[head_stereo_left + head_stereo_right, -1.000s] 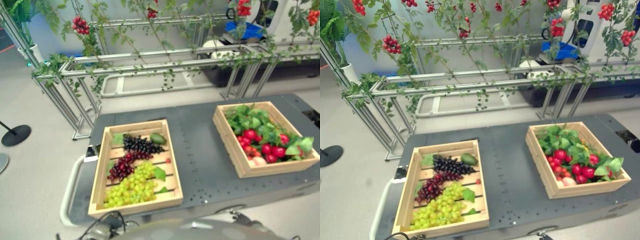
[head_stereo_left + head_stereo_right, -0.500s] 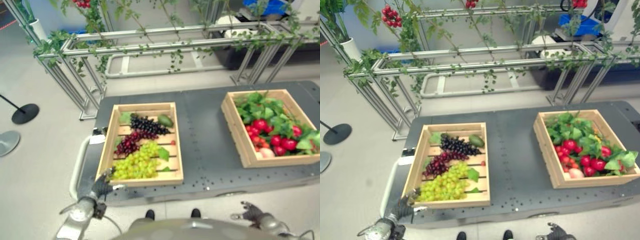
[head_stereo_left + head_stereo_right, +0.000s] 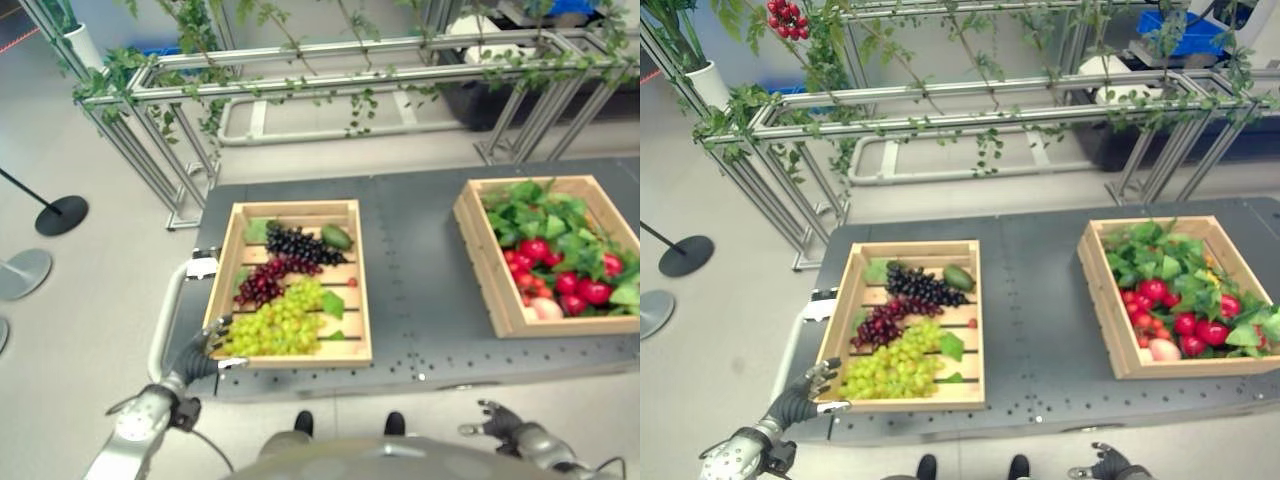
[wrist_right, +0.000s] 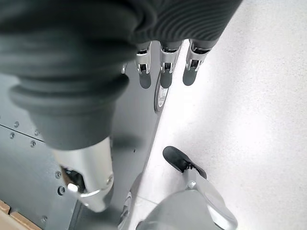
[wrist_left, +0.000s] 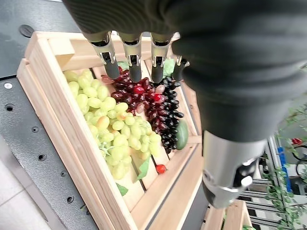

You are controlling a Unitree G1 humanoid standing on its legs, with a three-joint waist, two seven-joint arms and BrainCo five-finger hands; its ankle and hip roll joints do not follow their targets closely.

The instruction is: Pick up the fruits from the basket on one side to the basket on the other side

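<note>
The left wooden basket (image 3: 222,272) on the dark table holds green grapes (image 3: 275,325), dark red grapes (image 3: 262,286), black grapes (image 3: 298,245), a green fruit (image 3: 337,237) and a small red fruit (image 3: 352,282). In the right wooden basket (image 3: 484,265) lie red fruits (image 3: 578,287), a peach (image 3: 546,309) and green leaves (image 3: 540,210). My left hand (image 3: 197,354) is open at the left basket's near left corner, its fingers (image 5: 132,64) straight over the grapes. My right hand (image 3: 500,424) hangs open below the table's front edge, fingers (image 4: 165,72) straight.
An aluminium frame (image 3: 350,82) hung with vines stands behind the dark grey table (image 3: 410,260). A white bar (image 3: 164,322) runs along the table's left end. A black stand base (image 3: 60,215) and a grey disc (image 3: 22,273) sit on the floor at left.
The camera has tilted down, shifting the whole picture. Both hands have come into view; the left one has risen to the left basket's near corner.
</note>
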